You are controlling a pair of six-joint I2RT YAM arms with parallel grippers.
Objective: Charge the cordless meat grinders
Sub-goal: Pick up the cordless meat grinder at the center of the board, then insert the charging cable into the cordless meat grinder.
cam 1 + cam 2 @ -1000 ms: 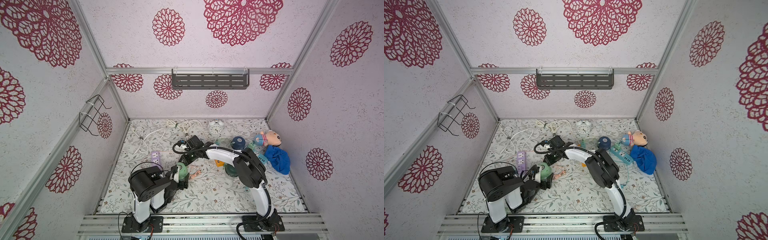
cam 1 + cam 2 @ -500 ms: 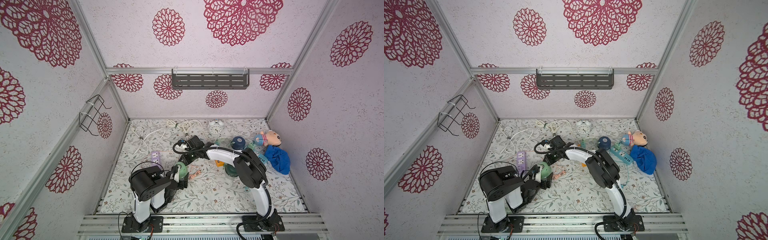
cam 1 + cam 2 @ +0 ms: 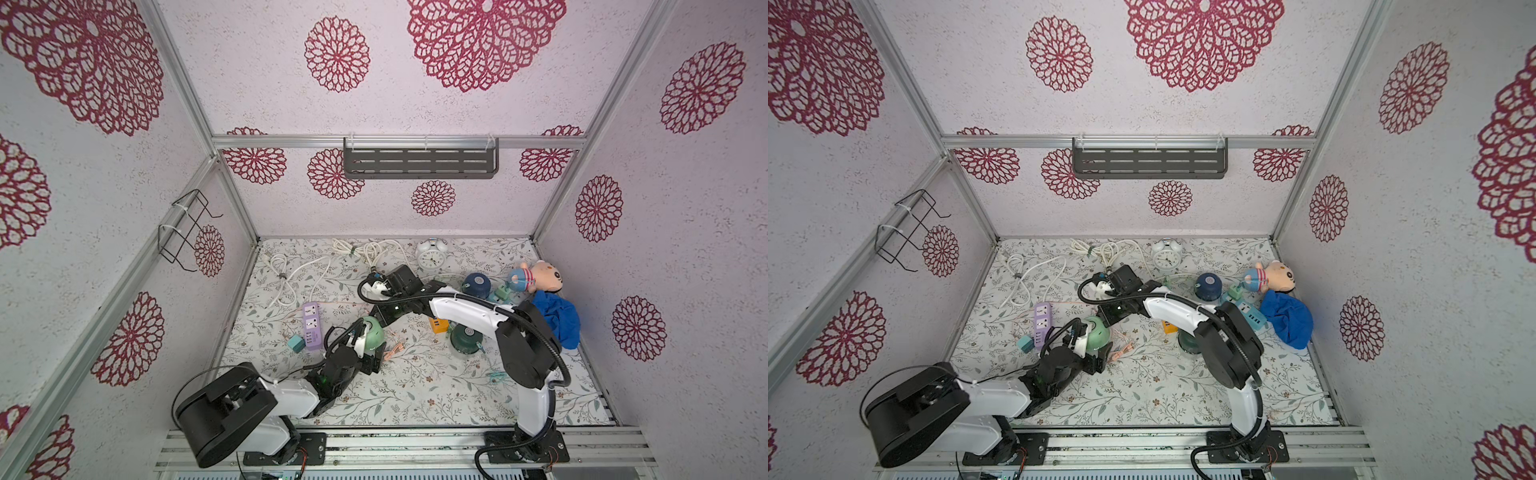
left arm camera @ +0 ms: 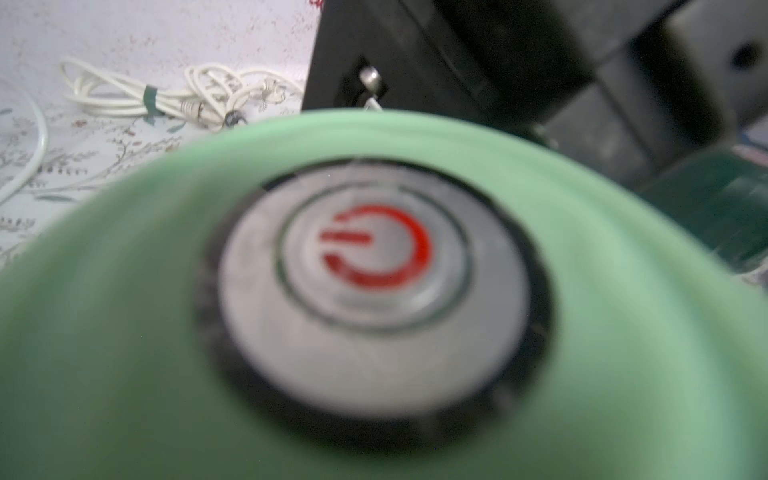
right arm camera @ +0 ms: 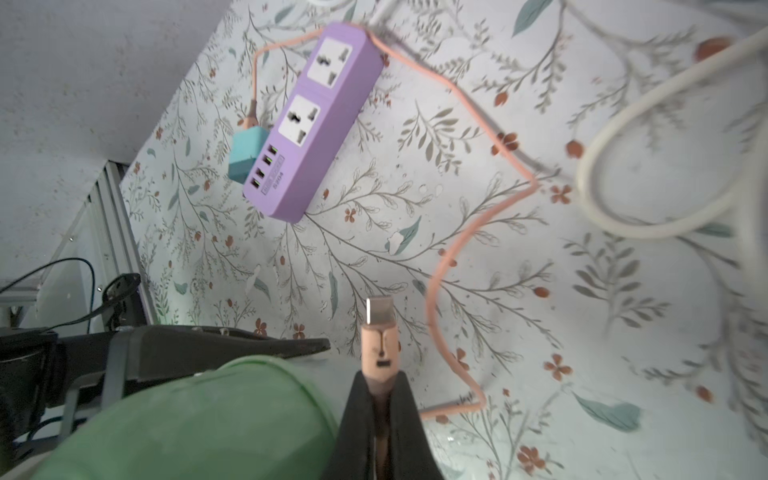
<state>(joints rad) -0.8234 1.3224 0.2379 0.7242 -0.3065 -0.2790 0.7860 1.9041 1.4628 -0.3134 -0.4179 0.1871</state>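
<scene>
In both top views the mint green meat grinder (image 3: 372, 332) (image 3: 1099, 330) lies tilted in my left gripper (image 3: 368, 343), whose jaws are closed wide around its sides. Its dome and silver button with a red power symbol (image 4: 374, 249) fill the left wrist view, so the fingers are hidden there. My right gripper (image 5: 380, 376) is shut on a peach USB-C plug (image 5: 377, 332), close beside the mint grinder (image 5: 199, 415). The navy grinder (image 3: 476, 284) stands at the back right. The right arm partly hides the dark green grinder (image 3: 464, 340).
A purple power strip (image 3: 312, 324) (image 5: 316, 124) with a teal adapter (image 5: 247, 156) lies to the left, with the peach cable (image 5: 490, 137) trailing from it. White cables (image 3: 299, 274), an alarm clock (image 3: 430, 257), an orange strip (image 3: 438, 326), a doll (image 3: 540, 278) and a blue cloth (image 3: 557, 320) lie around.
</scene>
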